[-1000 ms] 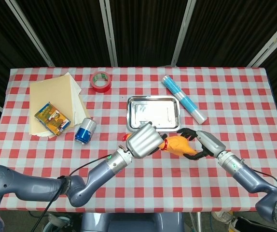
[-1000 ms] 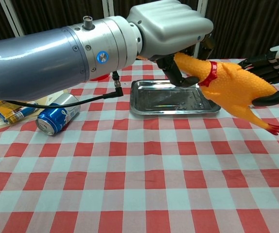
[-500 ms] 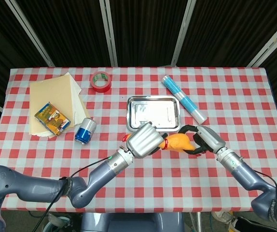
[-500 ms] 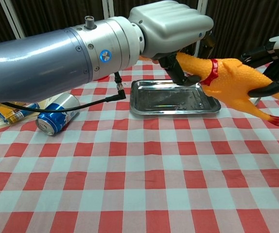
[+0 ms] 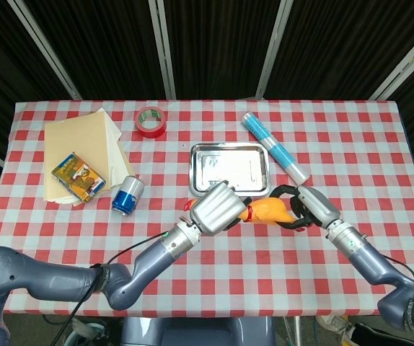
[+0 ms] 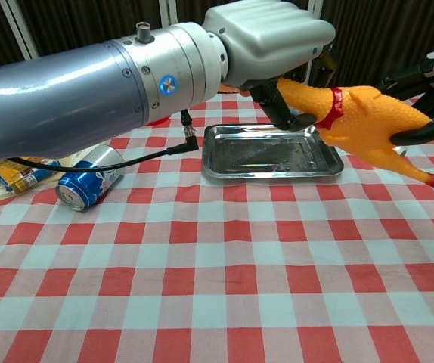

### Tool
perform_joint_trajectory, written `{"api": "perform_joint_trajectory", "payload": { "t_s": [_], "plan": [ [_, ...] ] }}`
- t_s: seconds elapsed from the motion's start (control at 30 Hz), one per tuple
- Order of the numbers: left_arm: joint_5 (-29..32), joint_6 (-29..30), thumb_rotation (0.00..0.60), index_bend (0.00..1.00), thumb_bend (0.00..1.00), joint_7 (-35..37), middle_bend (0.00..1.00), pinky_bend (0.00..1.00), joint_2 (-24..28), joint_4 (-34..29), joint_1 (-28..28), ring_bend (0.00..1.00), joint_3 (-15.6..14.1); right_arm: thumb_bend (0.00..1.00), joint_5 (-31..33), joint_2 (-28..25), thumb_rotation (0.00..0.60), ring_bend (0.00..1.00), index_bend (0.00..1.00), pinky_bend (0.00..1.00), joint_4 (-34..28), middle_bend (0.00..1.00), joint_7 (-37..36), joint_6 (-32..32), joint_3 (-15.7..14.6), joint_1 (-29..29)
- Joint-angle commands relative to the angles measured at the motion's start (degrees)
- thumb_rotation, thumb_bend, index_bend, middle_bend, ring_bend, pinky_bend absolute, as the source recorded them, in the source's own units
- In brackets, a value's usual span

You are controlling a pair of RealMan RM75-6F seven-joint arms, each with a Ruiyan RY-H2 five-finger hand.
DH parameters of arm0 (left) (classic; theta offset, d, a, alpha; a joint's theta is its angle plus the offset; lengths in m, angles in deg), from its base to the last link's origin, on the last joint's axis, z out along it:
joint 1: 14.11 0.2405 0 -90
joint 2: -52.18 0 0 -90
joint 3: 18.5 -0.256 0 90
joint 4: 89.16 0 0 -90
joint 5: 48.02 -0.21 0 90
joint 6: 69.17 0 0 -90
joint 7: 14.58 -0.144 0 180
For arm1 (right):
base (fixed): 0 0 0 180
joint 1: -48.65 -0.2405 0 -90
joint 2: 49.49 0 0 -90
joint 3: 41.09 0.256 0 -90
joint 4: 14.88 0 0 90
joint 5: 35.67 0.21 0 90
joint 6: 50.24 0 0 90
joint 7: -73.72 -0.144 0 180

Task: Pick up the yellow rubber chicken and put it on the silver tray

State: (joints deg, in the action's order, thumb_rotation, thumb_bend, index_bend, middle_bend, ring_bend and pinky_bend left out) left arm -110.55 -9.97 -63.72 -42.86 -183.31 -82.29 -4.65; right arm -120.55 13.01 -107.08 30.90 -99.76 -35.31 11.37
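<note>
Fingers (image 6: 286, 113) of the left hand (image 5: 213, 208) curl under the neck end of the yellow rubber chicken (image 6: 361, 117), gripping it near the red collar. Dark fingers of the right hand (image 5: 306, 205) wrap the tail end of the same chicken, so both hands hold it at once. The chicken is held clear of the table (image 5: 214, 252), lying roughly level, head toward the left hand, legs and red feet trailing toward the right. In the head view it sits just in front of the near edge of the silver tray (image 5: 200, 155); in the chest view its body overlaps the tray's right far corner. Whether any part of it is directly above the tray cannot be told.

The tray lies flat on the red-and-white checked cloth at mid-table and holds nothing. A blue can (image 5: 128, 194) lies on its side left of the tray. Further left, a small printed box (image 5: 78, 176) rests on a stack of tan sheets (image 5: 84, 140). A red tape roll (image 5: 150, 120) lies behind the tray to the left. A clear tube with blue print (image 5: 274, 146) lies diagonally just right of the tray.
</note>
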Motion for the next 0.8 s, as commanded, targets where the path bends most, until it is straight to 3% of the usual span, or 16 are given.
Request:
{"api": "perform_joint_trajectory", "payload": {
  "t_s": [0.03,0.2,0.6,0.67,0.8],
  "plan": [
    [0.41,0.05,0.6,0.71,0.81,-0.23,0.76,0.67,-0.15,0.31,-0.09,0.66,0.11,0.25,-1.04,-0.51,0.6,0.4,0.25,0.49,0.08,0.44,-1.16,0.4,-0.55,-0.2],
    [0.77,0.02,0.6,0.71,0.81,-0.08,0.76,0.67,-0.35,0.5,-0.07,0.66,0.03,0.15,-2.39,-0.91,0.6,0.26,0.16,0.34,0.49,0.33,-2.56,1.0,-1.23,-0.66],
    [0.48,0.26,0.6,0.71,0.81,-0.01,0.76,0.67,-0.7,1.18,-0.23,0.66,-0.03,0.14,-3.51,-0.8,0.6,0.26,0.14,0.33,0.96,0.31,-3.93,0.74,-1.9,-1.17],
    [0.52,0.19,0.6,0.71,0.81,0.3,0.76,0.67,-0.74,1.05,-0.21,0.66,0.02,0.14,-3.3,-0.67,0.6,0.31,0.19,0.34,1.05,0.32,-3.89,0.79,-1.91,-1.22],
    [1.27,-0.23,0.6,0.71,0.81,1.52,0.76,0.67,-0.59,0.2,0.0,0.66,0.29,0.15,-2.27,0.07,0.6,0.52,0.44,0.48,1.68,0.47,-3.68,0.09,-1.4,-1.07]
  ]
}}
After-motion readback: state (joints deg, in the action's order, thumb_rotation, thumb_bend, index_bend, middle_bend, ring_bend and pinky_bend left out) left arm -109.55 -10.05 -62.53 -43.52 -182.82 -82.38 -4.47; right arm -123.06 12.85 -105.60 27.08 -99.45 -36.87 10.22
